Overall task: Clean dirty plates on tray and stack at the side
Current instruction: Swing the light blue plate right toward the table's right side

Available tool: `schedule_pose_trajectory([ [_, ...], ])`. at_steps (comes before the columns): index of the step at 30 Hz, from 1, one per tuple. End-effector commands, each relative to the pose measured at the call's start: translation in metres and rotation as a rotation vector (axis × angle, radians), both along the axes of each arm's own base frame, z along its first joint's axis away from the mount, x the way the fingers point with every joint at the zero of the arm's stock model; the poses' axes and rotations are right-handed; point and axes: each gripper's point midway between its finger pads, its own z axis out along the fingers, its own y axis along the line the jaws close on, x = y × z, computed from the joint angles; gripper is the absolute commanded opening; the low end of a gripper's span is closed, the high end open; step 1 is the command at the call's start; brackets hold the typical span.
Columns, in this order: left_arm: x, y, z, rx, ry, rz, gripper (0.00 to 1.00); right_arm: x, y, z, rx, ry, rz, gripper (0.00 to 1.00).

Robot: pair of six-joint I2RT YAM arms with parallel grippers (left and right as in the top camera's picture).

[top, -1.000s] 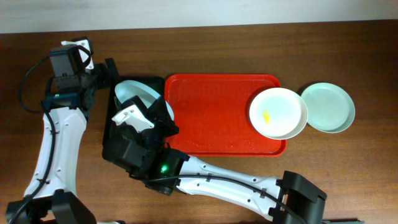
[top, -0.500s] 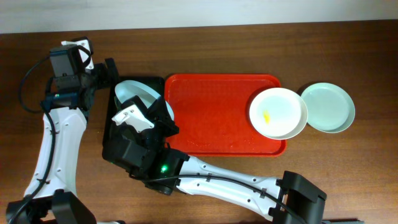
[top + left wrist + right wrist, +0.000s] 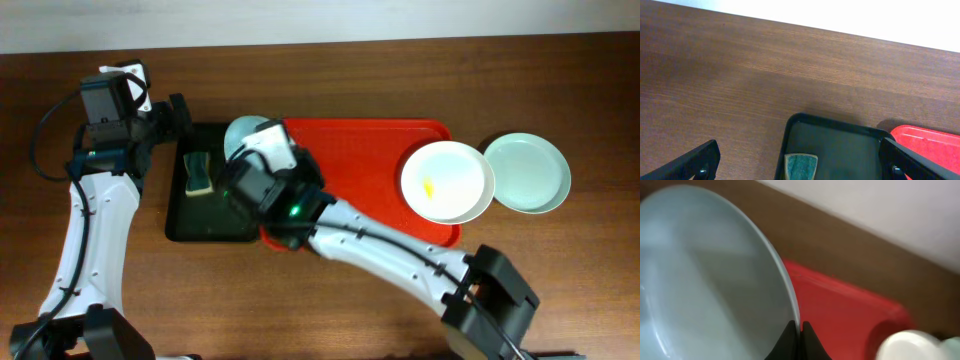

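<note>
Mint plate [image 3: 246, 131] shifted toward tray [image 3: 360, 190], in right pincer [image 3: 796, 329].

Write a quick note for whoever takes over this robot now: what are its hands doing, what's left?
Left gripper: open, empty, at a corner of the black tray, near the sponge.
Right gripper: shut on a mint-blue plate, at the red tray, left end.
White plate: on the red tray's right end, yellow smear showing.
Second mint-blue plate: set aside on the table, right of the tray.
Left to do: wipe the white plate, stack all three.
</note>
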Motion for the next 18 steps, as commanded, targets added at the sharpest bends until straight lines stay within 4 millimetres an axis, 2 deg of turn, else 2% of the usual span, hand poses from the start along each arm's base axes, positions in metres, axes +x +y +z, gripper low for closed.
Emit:
schedule_pose_trajectory([
  [1, 0.001, -0.001, 0.0, -0.002, -0.002, -0.005, 1.0, 0.0, 0.024, -0.026, 0.325, 0.255, 0.074, 0.04],
  [4, 0.001, -0.001, 0.0, -0.002, -0.002, -0.005, 0.99, 0.001, 0.023, -0.036, 0.459, 0.417, 0.138, 0.04],
  [7, 0.001, -0.001, 0.0, -0.002, -0.002, -0.005, 0.99, 0.004, 0.009, -0.041, 0.56, 0.545, 0.155, 0.04],
  [10, 0.001, -0.001, 0.0, -0.002, -0.002, -0.005, 1.0, 0.013, -0.024, -0.046, 0.638, 0.642, 0.105, 0.04],
  [14, 0.001, -0.001, 0.0, -0.002, -0.002, -0.005, 0.99, 0.026, -0.079, -0.047, 0.78, 0.747, 0.012, 0.04],
  [18, 0.001, -0.001, 0.0, -0.002, -0.002, -0.005, 0.99, 0.05, -0.156, -0.045, 0.92, 0.749, -0.135, 0.04],
])
